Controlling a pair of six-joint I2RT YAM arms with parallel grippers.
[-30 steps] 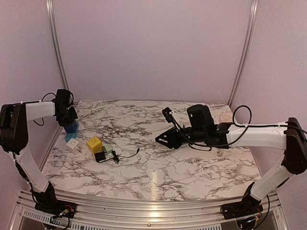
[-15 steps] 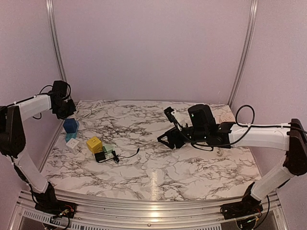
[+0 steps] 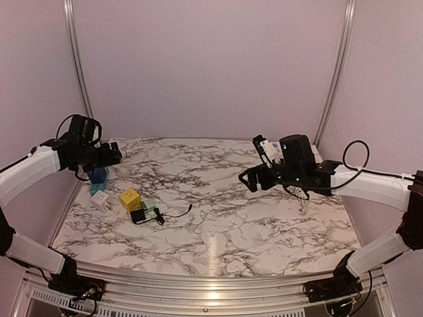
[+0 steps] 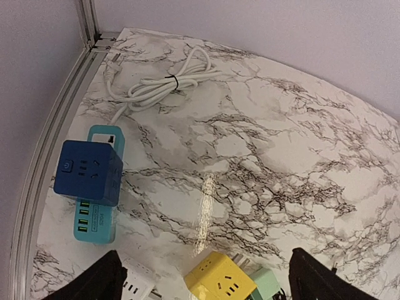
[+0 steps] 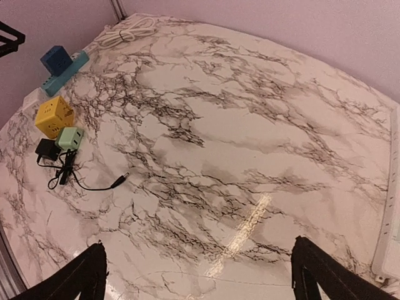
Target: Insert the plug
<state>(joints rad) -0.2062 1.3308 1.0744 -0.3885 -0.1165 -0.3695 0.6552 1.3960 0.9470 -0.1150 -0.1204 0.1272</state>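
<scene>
While the left hand (image 3: 115,156) and right hand (image 3: 248,179) hover spread wide and empty, probably readying a pick, the black plug (image 3: 138,216) lies loose by the table's (image 3: 264,224) left edge, just beside the green cube (image 3: 149,205); the blue cube (image 4: 87,172) sits atop the power strip (image 4: 94,220) nearby.

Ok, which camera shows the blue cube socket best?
Left wrist: the blue cube socket is large there, its socket holes plain, sitting on the teal power strip. Top external shows it small, far left; right wrist shows it tiny, in the top left corner.
</scene>
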